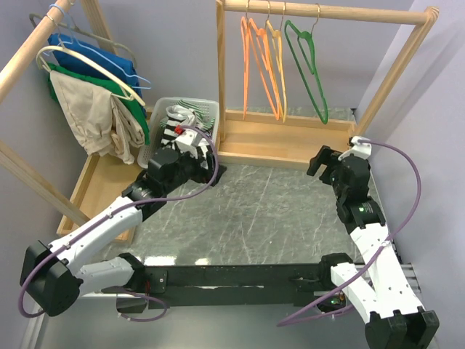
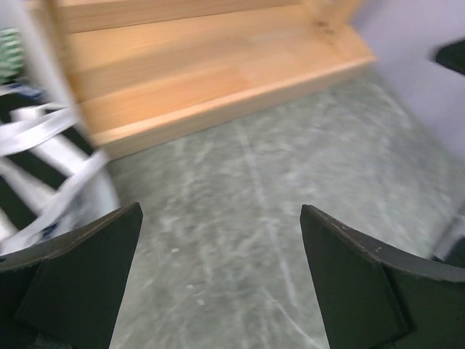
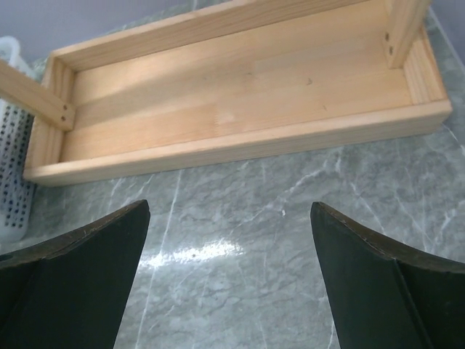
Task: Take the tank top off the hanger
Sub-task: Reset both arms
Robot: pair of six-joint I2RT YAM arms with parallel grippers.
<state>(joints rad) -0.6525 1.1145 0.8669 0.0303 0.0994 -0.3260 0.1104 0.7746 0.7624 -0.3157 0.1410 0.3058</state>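
Note:
Several garments hang on hangers on the left rack (image 1: 29,51): a beige one (image 1: 94,116) in front on a cream hanger (image 1: 80,62), with green and blue ones behind. I cannot tell which is the tank top. My left gripper (image 1: 213,171) (image 2: 221,218) is open over the marble table beside the basket, nothing between its fingers. My right gripper (image 1: 322,161) (image 3: 229,211) is also open and empty, high over the table in front of the right rack's wooden base (image 3: 240,94).
A white basket (image 1: 163,116) (image 2: 87,182) holds a black-and-white striped garment (image 1: 178,120) (image 2: 29,160). The right rack (image 1: 327,13) carries three orange hangers (image 1: 263,62) and a green one (image 1: 309,65), all bare. The basket's edge (image 3: 11,167) shows at the left of the right wrist view.

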